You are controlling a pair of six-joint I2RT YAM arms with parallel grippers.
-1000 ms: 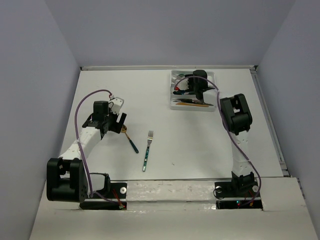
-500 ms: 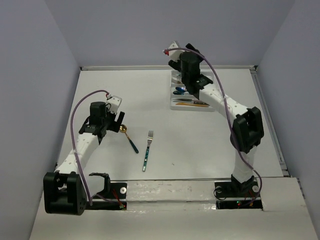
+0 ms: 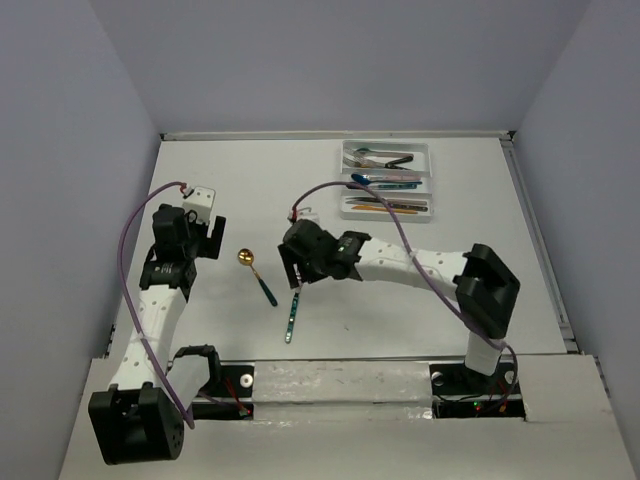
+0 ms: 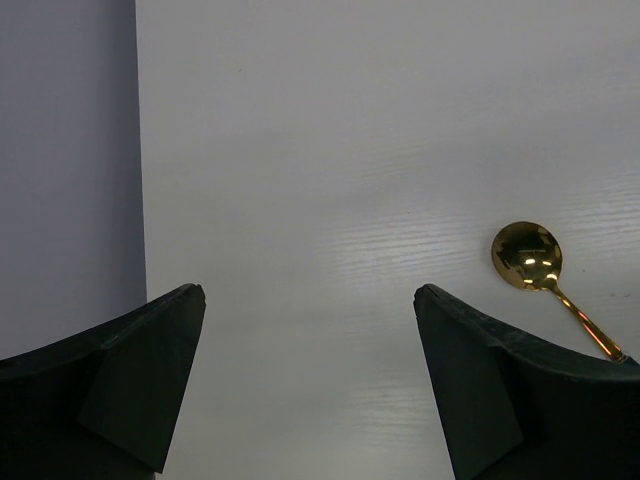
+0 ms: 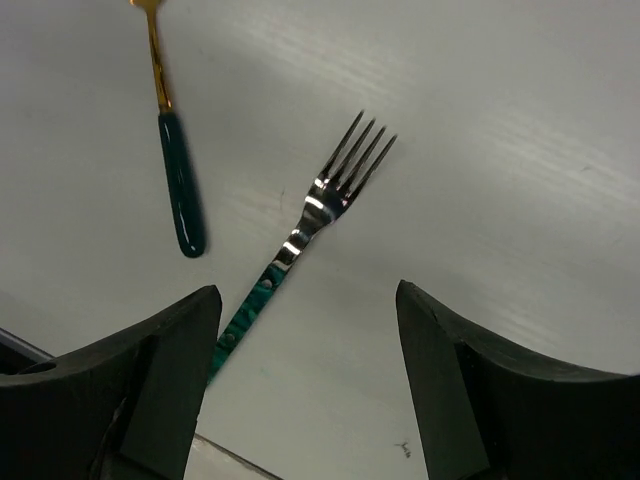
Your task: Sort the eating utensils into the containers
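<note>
Right claw (image 5: 305, 295) hangs apart over the fork (image 5: 318, 200). It looks thin, stiff and slippery, so it is best pinched across its handle (image 5: 262, 288). Left claw (image 4: 310, 300) gapes too.

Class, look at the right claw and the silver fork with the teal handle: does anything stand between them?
Nothing visible does. The right claw hovers open directly over the fork, which lies alone on bare table. The gold spoon lies off to one side, apart from the fork.

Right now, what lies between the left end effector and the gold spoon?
Only bare table separates left end effector and gold spoon, shown in the top view.
</note>
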